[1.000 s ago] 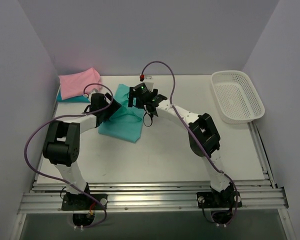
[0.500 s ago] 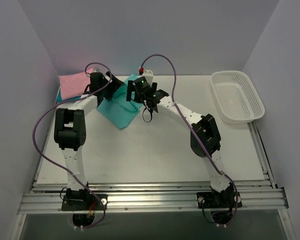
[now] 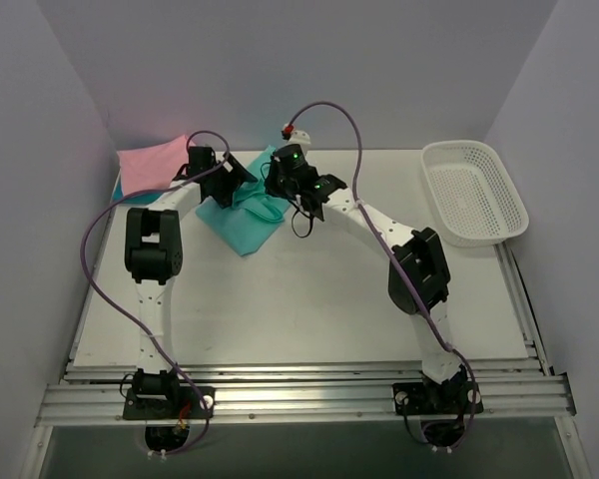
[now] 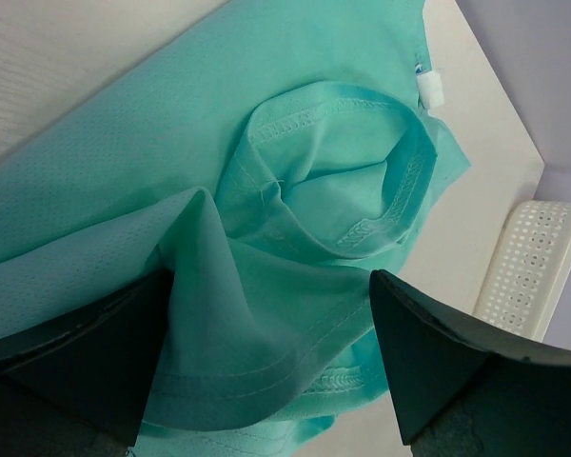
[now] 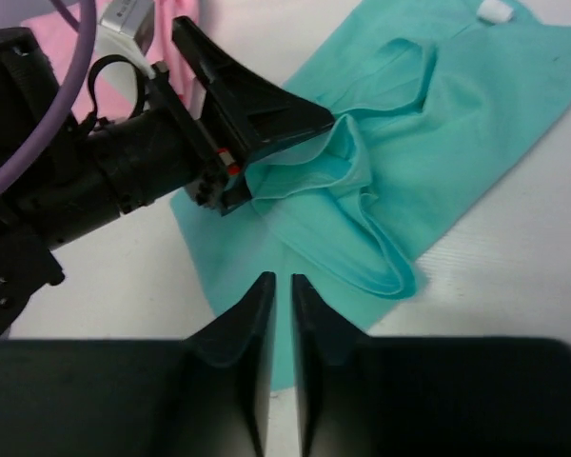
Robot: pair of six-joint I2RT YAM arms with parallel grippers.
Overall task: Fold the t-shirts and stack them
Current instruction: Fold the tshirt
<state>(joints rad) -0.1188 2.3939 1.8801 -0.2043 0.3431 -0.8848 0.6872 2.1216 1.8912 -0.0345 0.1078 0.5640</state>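
The left gripper (image 4: 269, 282) is wide open, and a raised fold of the green t-shirt (image 4: 314, 114) lies between its fingers, not pinched. Just opposite, the right gripper (image 5: 278, 280) is almost closed and seems empty above the shirt's edge. If the left one closes here, it may catch only the top layer and spoil the fold. Just beyond it lies the pink t-shirt (image 3: 152, 160), and dragging could disturb that.
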